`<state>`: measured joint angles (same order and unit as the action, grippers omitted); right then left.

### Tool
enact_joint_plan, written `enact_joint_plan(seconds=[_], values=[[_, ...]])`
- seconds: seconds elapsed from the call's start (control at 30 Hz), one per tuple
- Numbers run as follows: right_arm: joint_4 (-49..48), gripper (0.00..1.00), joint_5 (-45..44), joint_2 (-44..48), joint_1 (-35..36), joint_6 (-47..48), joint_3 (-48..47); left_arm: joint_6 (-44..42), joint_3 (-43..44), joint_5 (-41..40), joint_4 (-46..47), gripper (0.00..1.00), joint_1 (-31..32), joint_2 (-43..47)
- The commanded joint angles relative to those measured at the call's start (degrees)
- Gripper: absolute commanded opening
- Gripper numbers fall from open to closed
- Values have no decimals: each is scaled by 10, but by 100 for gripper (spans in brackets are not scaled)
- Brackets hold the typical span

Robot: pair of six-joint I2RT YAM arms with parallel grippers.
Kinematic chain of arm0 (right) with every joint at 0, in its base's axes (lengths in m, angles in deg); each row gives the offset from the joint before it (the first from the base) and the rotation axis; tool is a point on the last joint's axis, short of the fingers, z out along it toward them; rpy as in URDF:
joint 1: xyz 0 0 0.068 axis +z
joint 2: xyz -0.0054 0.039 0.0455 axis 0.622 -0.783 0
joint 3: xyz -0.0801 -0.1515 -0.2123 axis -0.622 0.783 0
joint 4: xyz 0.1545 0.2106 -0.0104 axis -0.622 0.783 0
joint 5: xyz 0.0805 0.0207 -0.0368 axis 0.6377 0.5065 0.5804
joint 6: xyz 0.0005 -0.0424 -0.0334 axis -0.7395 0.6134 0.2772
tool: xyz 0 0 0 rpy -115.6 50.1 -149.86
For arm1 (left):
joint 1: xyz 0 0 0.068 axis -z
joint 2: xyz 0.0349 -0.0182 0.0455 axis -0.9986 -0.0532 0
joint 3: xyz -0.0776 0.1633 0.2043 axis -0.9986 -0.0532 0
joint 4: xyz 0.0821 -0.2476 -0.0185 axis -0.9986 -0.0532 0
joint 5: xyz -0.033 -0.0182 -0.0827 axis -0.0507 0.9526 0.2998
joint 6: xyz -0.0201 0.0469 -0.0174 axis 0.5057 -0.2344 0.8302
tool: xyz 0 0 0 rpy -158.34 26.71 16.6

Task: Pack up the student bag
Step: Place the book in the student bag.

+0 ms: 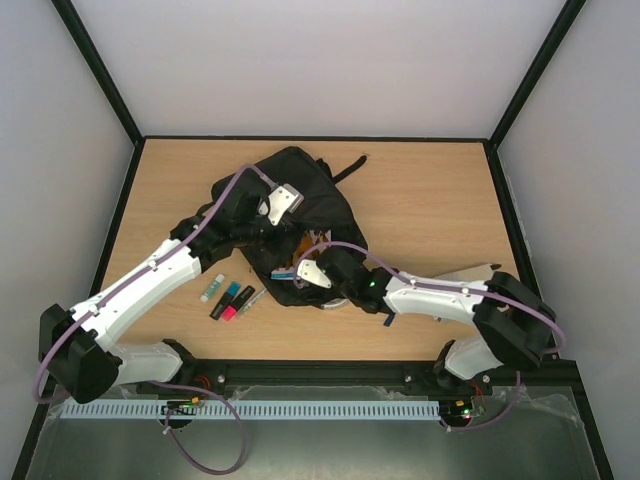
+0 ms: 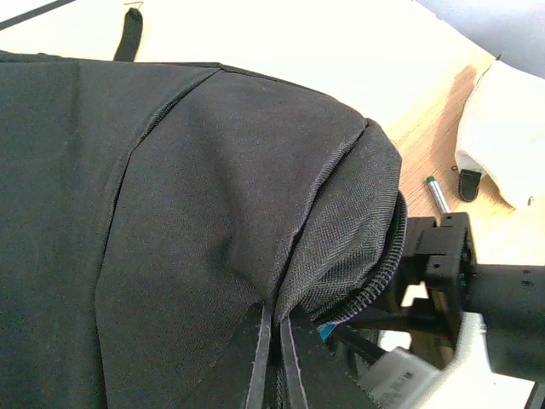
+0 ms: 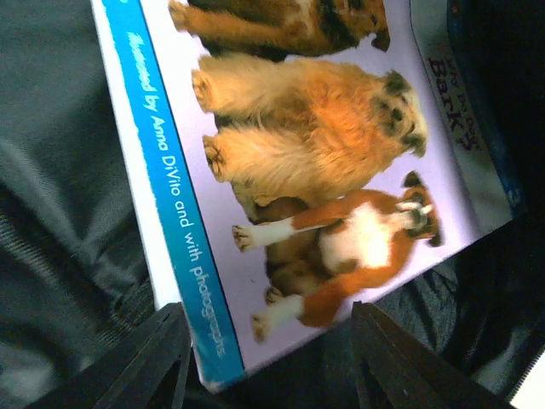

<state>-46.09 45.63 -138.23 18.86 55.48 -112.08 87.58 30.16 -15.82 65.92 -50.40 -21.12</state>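
Left gripper [image 2: 274, 336]: clenched on a fold of black cloth at the zipped rim of the student bag [image 1: 305, 190], the fold being pinched between the two closed jaws. Right gripper [image 3: 268, 317]: jaws set apart on either side of the lower corner of a book [image 3: 306, 170]; whether the corner is pressed or merely flanked cannot be told. The book is lodged in the bag's mouth, dark cloth being seen to either side of it and below. Student bag: laid on the middle of the table [image 1: 440, 200], gripped at its near left edge by the left gripper and entered at its near edge by the right one. It is large, soft and slumped, made of black woven cloth with creases. A zip [image 2: 379, 281] is run along the open rim, and a black strap [image 1: 350, 167] is trailed out toward the far right. Book: lilac cover printed with photographs of dogs, with a blue band of white lettering along one edge. To the near left of the bag and apart from it, laid side by side close to the left arm: a white marker [image 1: 213, 288], a blue-capped marker [image 1: 228, 297], a pink-ended marker [image 1: 240, 303] and a slim pen [image 1: 255, 297]. From above, the bag's mouth is partly covered by both wrists.
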Motion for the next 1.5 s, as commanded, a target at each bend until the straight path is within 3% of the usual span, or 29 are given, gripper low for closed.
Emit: enact_joint_plan(seconds=[0.0,0.43,0.73,1.03,1.33,1.47], values=[[113,53,72,47,-2,-24,-19,-6,-1,9,22,3,-8,22],[65,55,54,-37,0,26,-34,-11,8,14,14,2,-10,17],[-119,33,-33,-88,-18,189,14,-18,16,24,6,2,-12,11],[-275,20,21,-147,-59,308,17,-24,16,28,5,2,-14,12],[-365,18,38,-219,-74,341,-16,-23,18,29,5,2,-15,4],[-348,33,34,-186,-78,313,2,-23,18,25,5,2,-16,4]])
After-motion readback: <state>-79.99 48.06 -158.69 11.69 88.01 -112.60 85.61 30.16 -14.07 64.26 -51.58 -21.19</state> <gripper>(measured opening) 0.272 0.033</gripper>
